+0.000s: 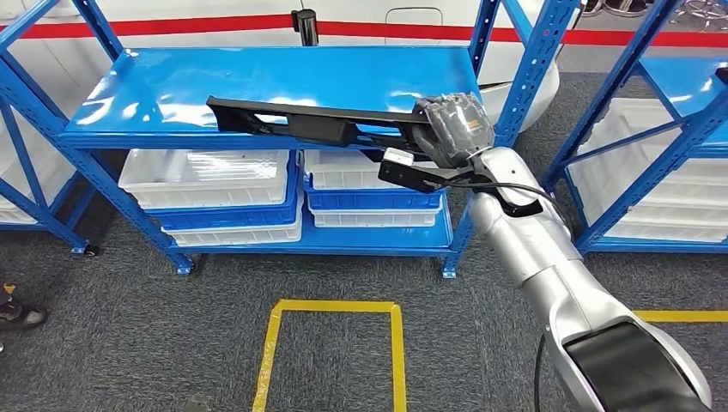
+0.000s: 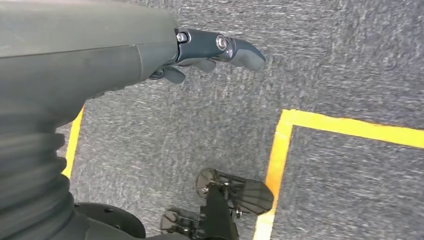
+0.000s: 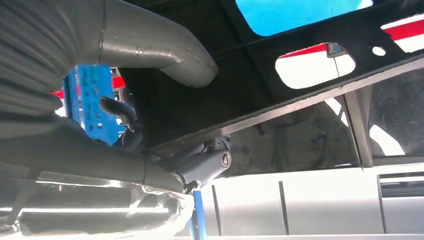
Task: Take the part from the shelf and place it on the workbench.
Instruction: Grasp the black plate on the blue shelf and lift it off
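A long black plastic part (image 1: 296, 118) is held in the air in front of the blue top shelf (image 1: 172, 86), its right end past the shelf edge. My right hand (image 1: 453, 129) grips that right end, fingers wrapped around it. In the right wrist view the grey thumb (image 3: 165, 55) lies over the black part (image 3: 300, 65) and darker fingers (image 3: 200, 167) close under it. My left hand (image 2: 215, 50) hangs over the grey carpet, fingers loosely curled, holding nothing.
White bins (image 1: 206, 176) and blue trays (image 1: 373, 199) fill the lower shelf. Blue uprights (image 1: 528, 69) flank the shelf; a second blue rack (image 1: 661, 154) stands at right. Yellow floor tape (image 1: 335, 307) marks a square on the carpet. A person's shoe (image 1: 19, 315) shows at left.
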Controlling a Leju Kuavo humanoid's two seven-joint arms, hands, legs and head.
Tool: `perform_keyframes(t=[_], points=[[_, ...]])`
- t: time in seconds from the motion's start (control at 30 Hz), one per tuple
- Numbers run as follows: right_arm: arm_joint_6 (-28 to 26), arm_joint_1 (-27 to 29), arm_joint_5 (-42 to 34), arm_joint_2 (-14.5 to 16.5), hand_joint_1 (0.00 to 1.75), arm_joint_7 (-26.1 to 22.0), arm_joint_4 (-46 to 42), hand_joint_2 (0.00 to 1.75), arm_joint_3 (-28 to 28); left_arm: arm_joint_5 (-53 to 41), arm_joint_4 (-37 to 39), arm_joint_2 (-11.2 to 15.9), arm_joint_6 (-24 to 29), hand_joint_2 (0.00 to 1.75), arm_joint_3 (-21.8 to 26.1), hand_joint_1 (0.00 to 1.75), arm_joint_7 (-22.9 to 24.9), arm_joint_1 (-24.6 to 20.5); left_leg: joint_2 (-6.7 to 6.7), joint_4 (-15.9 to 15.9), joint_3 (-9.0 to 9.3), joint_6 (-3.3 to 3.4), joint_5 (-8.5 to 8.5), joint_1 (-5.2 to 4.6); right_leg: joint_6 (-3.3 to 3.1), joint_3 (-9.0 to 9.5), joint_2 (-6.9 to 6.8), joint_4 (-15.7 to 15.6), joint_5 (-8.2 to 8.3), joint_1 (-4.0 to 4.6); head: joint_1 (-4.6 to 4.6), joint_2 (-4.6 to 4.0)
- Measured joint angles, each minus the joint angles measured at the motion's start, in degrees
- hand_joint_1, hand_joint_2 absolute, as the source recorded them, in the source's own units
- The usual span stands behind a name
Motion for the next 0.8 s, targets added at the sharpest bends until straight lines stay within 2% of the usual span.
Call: perform_keyframes(t=[0.03, 0.07, 0.1, 0.13, 0.17, 0.23, 0.27, 0.33, 0.4, 0.43, 0.5, 0.57, 0.6, 0.63, 0.67, 0.7, 0.77, 0.8], points=[[0.01, 0.01, 0.0, 0.02, 1.75, -0.03, 0.01, 1.75, 0.0, 0.09, 0.0, 0.01, 0.02, 1.75, 0.02, 0.0, -0.04, 0.02, 0.01, 3.75, -1.0, -0.27, -2.37, 0.13, -0.22, -0.58, -0.02, 0.14, 0.44, 0.13, -0.02, 0.0], [0.01, 0.04, 0.0, 0.02, 1.75, -0.08, 0.02, 1.75, 0.01, 0.18, 0.0, 0.02, 0.03, 1.75, 0.05, 0.0, -0.11, 0.05, 0.0, 7.05, -1.69, -0.48, -3.94, 0.22, -0.24, -1.2, -0.02, 0.31, 0.81, 0.25, -0.03, 0.0], [0.01, 0.1, -0.01, 0.02, 1.75, -0.13, 0.03, 1.75, 0.01, 0.25, 0.0, 0.03, 0.03, 1.75, 0.07, 0.0, -0.19, 0.09, 0.01, 8.81, -1.58, -0.62, -4.45, 0.31, -0.16, -1.86, -0.01, 0.55, 1.12, 0.33, -0.03, 0.01], [0.01, 0.16, -0.03, 0.01, 1.75, -0.19, 0.04, 1.75, 0.01, 0.26, 0.0, 0.03, 0.03, 1.75, 0.09, 0.0, -0.28, 0.12, 0.02, 8.34, -0.36, -0.68, -3.97, 0.39, 0.0, -2.49, 0.01, 0.85, 1.36, 0.35, -0.03, 0.01], [0.0, 0.2, -0.04, 0.01, 1.75, -0.23, 0.04, 1.75, -0.01, 0.26, -0.01, 0.04, 0.03, 1.75, 0.1, 0.0, -0.35, 0.14, 0.03, 5.64, 1.97, -0.68, -2.91, 0.49, 0.18, -3.03, 0.04, 1.16, 1.54, 0.31, -0.05, 0.01], [-0.03, 0.21, -0.07, -0.02, 1.75, -0.28, 0.02, 1.75, -0.07, 0.26, -0.02, 0.03, 0.03, 1.75, 0.11, 0.0, -0.46, 0.07, -0.14, -0.91, 6.5, -0.43, -1.94, 0.39, 0.82, -3.79, 0.07, 1.48, 1.96, 0.27, -0.03, 0.0], [-0.04, 0.23, -0.08, 0.0, 1.75, -0.3, 0.01, 1.75, -0.09, 0.26, -0.02, 0.03, 0.03, 1.75, 0.11, 0.0, -0.49, 0.06, -0.28, -2.88, 7.72, -0.13, -1.81, 0.17, 1.16, -3.92, 0.05, 1.47, 2.18, 0.28, -0.03, 0.0], [-0.04, 0.26, -0.09, 0.07, 1.75, -0.32, 0.0, 1.75, -0.1, 0.26, -0.02, 0.03, 0.04, 1.75, 0.11, 0.0, -0.53, 0.12, -0.48, -3.47, 7.92, 0.55, -1.51, -0.39, 2.01, -4.02, 0.0, 1.17, 2.72, 0.3, -0.04, 0.0], [-0.06, 0.27, -0.1, 0.04, 1.75, -0.34, 0.0, 1.75, -0.15, 0.26, -0.02, 0.06, 0.08, 1.75, 0.13, 0.0, -0.53, 0.15, -0.29, -4.15, 7.72, 1.58, -0.74, -0.45, 2.7, -4.32, -0.01, 1.13, 2.81, 0.4, -0.03, 0.01], [-0.06, 0.25, -0.11, -0.03, 1.75, -0.33, 0.0, 1.75, -0.24, 0.26, -0.02, 0.07, 0.1, 1.75, 0.14, 0.0, -0.54, 0.12, -0.15, -4.56, 7.56, 2.31, -0.21, -0.39, 2.75, -4.83, -0.01, 1.95, 2.02, 0.47, 0.02, 0.01], [-0.07, 0.23, -0.14, -0.2, 1.75, -0.32, 0.0, 1.75, -0.45, 0.26, -0.02, 0.05, 0.11, 1.75, 0.15, 0.0, -0.55, 0.07, 0.09, -5.14, 6.89, 3.38, 0.81, -0.31, 2.2, -7.09, 0.01, 7.18, -1.59, 0.55, 0.13, 0.01], [-0.07, 0.32, -0.15, -0.28, 1.75, -0.32, 0.01, 1.75, -0.55, 0.26, -0.02, 0.03, 0.1, 1.75, 0.16, 0.0, -0.55, 0.06, 0.15, -5.15, 5.68, 3.69, 1.65, -0.46, 1.9, -9.8, 0.02, 15.15, -5.48, 0.58, 0.15, 0.01], [-0.07, 0.4, -0.15, -0.31, 1.75, -0.32, 0.02, 1.75, -0.55, 0.26, -0.02, 0.01, 0.1, 1.75, 0.17, 0.0, -0.55, 0.06, 0.17, -5.13, 5.08, 3.72, 2.09, -0.56, 2.06, -10.3, 0.02, 17.63, -6.36, 0.57, 0.16, 0.0], [-0.07, 0.47, -0.15, -0.32, 1.75, -0.32, 0.02, 1.75, -0.55, 0.26, -0.02, 0.0, 0.1, 1.75, 0.19, 0.0, -0.55, 0.06, 0.16, -5.12, 4.52, 3.72, 2.52, -0.66, 2.37, -9.74, 0.01, 18.01, -6.34, 0.57, 0.15, 0.0], [-0.07, 0.5, -0.15, -0.32, 1.75, -0.32, 0.02, 1.75, -0.55, 0.26, -0.02, -0.02, 0.1, 1.75, 0.2, 0.0, -0.55, 0.06, 0.13, -5.11, 4.04, 3.68, 2.94, -0.76, 2.69, -7.93, 0.01, 15.83, -5.45, 0.6, 0.17, 0.0], [-0.08, 0.51, -0.15, -0.32, 1.75, -0.33, 0.02, 1.75, -0.56, 0.26, -0.02, -0.04, 0.1, 1.75, 0.22, 0.0, -0.55, 0.06, 0.09, -5.1, 3.65, 3.58, 3.34, -0.83, 2.84, -5.26, 0.01, 11.85, -4.24, 0.71, 0.16, 0.0], [-0.11, 0.43, -0.17, -0.3, 1.75, -0.35, -0.02, 1.75, -0.6, 0.27, -0.02, -0.17, 0.1, 1.75, 0.28, 0.0, -0.55, 0.06, 0.02, -5.16, 2.98, 3.15, 4.19, -0.95, 2.39, -0.02, -0.05, 3.5, -2.7, 1.25, 0.1, 0.01], [-0.14, 0.38, -0.19, -0.29, 1.75, -0.37, -0.04, 1.75, -0.62, 0.31, -0.02, -0.23, 0.12, 1.75, 0.36, 0.0, -0.55, 0.07, 0.02, -5.26, 2.77, 2.85, 4.67, -0.97, 2.07, 1.25, -0.07, 1.16, -2.32, 1.55, 0.1, 0.0]])
